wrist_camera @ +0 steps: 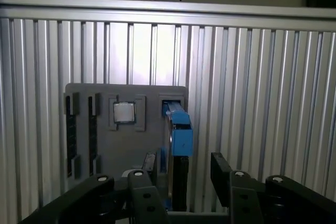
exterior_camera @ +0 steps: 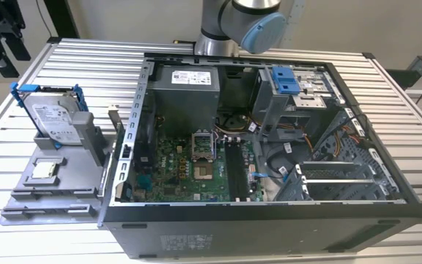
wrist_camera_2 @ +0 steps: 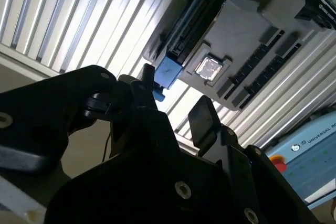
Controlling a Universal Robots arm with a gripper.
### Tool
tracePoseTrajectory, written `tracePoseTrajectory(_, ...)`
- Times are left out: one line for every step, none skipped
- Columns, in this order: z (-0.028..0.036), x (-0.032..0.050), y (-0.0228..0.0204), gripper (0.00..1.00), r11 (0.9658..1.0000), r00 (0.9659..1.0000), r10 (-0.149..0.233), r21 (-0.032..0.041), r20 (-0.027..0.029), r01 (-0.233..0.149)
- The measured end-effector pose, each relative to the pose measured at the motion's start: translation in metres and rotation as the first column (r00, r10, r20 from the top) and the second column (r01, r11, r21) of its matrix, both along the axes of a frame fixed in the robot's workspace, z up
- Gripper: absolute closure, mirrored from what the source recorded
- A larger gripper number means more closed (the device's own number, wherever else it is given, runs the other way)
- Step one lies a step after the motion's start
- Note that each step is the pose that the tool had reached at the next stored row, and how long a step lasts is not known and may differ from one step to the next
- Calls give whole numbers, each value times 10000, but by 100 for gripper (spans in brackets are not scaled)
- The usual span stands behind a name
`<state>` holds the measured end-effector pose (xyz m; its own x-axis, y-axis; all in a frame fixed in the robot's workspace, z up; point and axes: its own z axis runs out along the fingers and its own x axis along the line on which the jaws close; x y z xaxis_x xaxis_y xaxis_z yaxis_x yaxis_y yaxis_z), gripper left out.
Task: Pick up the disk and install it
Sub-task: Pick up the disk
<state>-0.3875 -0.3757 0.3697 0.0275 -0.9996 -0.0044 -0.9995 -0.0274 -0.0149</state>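
Observation:
The disk (exterior_camera: 52, 118) stands on edge in its blue frame, seated in a slot of the grey holder (exterior_camera: 68, 184) at the exterior view's left, beside the open computer case (exterior_camera: 270, 214). In the first wrist view I see the disk (wrist_camera: 181, 135) edge-on, in line with the gap of my gripper (wrist_camera: 184, 172). The black fingers (wrist_camera: 221, 170) stand apart on either side of it, and I cannot tell whether they touch it. In the second wrist view my gripper (wrist_camera_2: 176, 103) is open just off the disk's (wrist_camera_2: 191, 24) blue end.
A small square silver chip (exterior_camera: 46, 169) lies in a recess of the holder, close to the disk. The holder and the case rest on a ribbed aluminium table (exterior_camera: 409, 99). Inside the case, a drive bay with a blue latch (exterior_camera: 287, 81) sits at the far side. The arm's base (exterior_camera: 233, 22) rises behind the case.

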Motion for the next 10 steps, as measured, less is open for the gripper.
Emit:
tracePoseTrajectory(-16, 0, 0, 0, 10000, 10000, 0, -6, 3, 0)
tracePoseTrajectory(-32, 0, 0, 0, 10000, 10000, 0, -8, 8, 0)
tracePoseTrajectory(-54, 0, 0, 0, 10000, 10000, 0, -14, 8, 0)
tracePoseTrajectory(-71, 0, 0, 0, 10000, 10000, 1, -15, 8, -1)
tracePoseTrajectory(-88, 0, 0, 0, 10000, 10000, 1, -15, 9, -1)
tracePoseTrajectory(-107, -1, 0, 0, 10000, 10000, 0, -14, 9, 0)
tracePoseTrajectory(-124, -2, 0, 0, 10000, 10000, 0, -15, 8, 0)
tracePoseTrajectory(-144, -2, 0, 0, 10000, 10000, 1, -15, 9, -1)
tracePoseTrajectory(-162, -3, 0, 0, 10000, 10000, 1, -15, 8, -1)
tracePoseTrajectory(-180, -3, 0, 0, 10000, 10000, 1, -15, 9, -1)
